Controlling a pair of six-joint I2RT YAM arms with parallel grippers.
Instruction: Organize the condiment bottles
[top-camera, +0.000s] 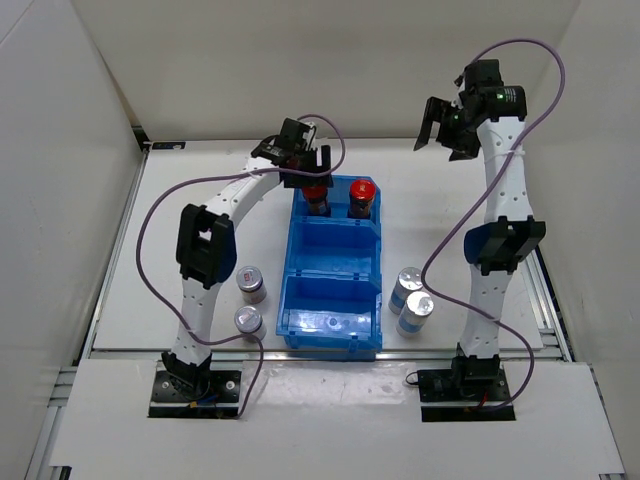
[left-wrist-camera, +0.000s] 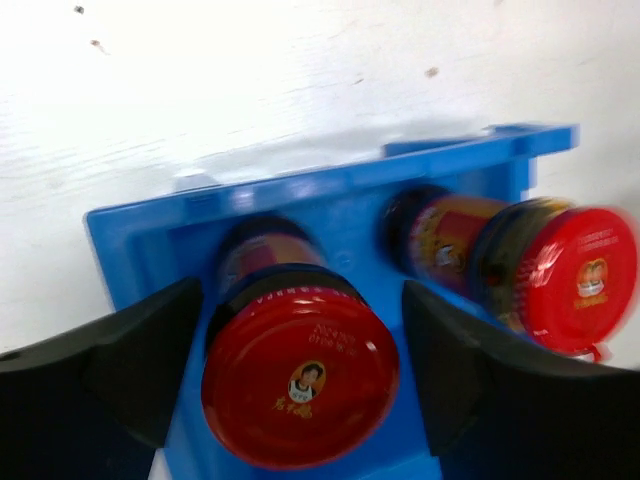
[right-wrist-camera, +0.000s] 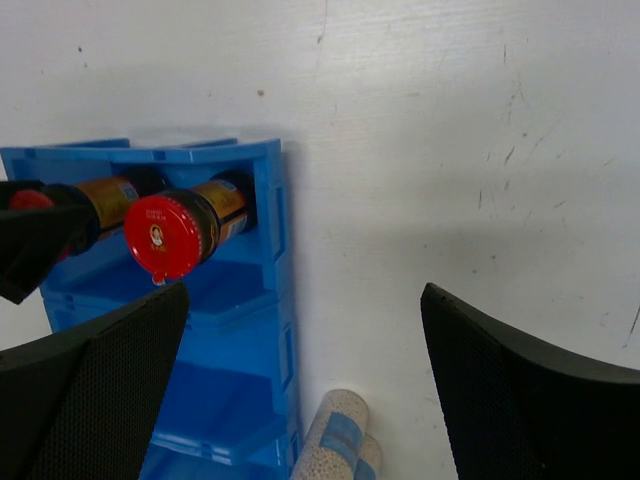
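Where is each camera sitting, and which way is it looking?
Top camera: high behind the arms, looking down at the table and the blue bin; the left arm and right arm show whole.
Left wrist camera: on the left arm, looking down into the bin's far compartment; the open left claw is around the left red-capped bottle.
Right wrist camera: on the raised right arm, looking down at table and bin; the open right claw shows.
Shared: both wrist views see the right red-capped bottle.

Six bottles (top-camera: 362, 192) — one bin (top-camera: 330, 325)
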